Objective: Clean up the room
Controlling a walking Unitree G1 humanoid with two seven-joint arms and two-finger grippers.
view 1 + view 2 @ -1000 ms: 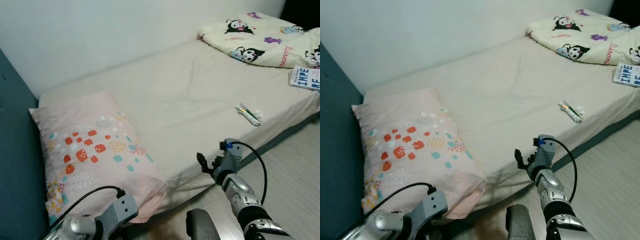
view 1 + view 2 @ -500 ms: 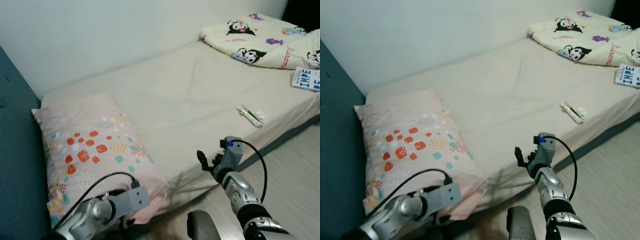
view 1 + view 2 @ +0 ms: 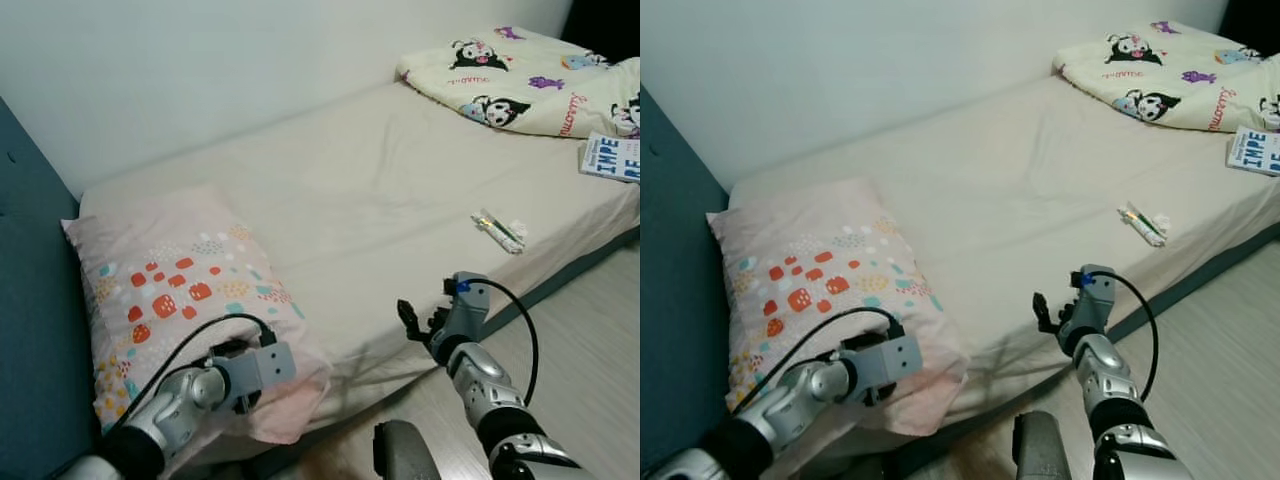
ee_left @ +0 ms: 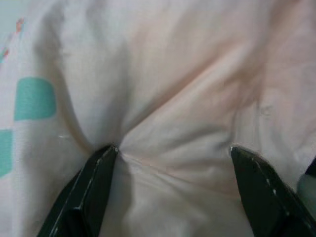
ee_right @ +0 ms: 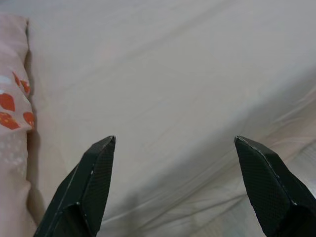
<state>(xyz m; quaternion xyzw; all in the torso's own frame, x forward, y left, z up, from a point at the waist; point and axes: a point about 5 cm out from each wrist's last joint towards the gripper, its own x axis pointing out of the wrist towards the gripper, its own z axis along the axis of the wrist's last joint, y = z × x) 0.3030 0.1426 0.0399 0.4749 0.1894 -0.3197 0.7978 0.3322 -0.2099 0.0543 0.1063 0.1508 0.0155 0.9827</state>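
The pillow (image 3: 180,300) (pink, with red and teal dots) lies at the head of the bed (image 3: 380,200), against the blue headboard (image 3: 25,330). The left gripper (image 4: 170,163) presses into its near corner, fingers (image 4: 94,182) spread wide, the fabric bunched between them. The right gripper (image 5: 173,173) hangs released at the bed's edge. Farther along the sheet lie a wrapper (image 3: 498,231), a book (image 3: 610,157) and a cartoon blanket (image 3: 530,80).

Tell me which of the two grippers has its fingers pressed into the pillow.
The left gripper: its open fingers dent the pink pillow near its front corner. The right gripper hangs open over the mattress edge, touching nothing.
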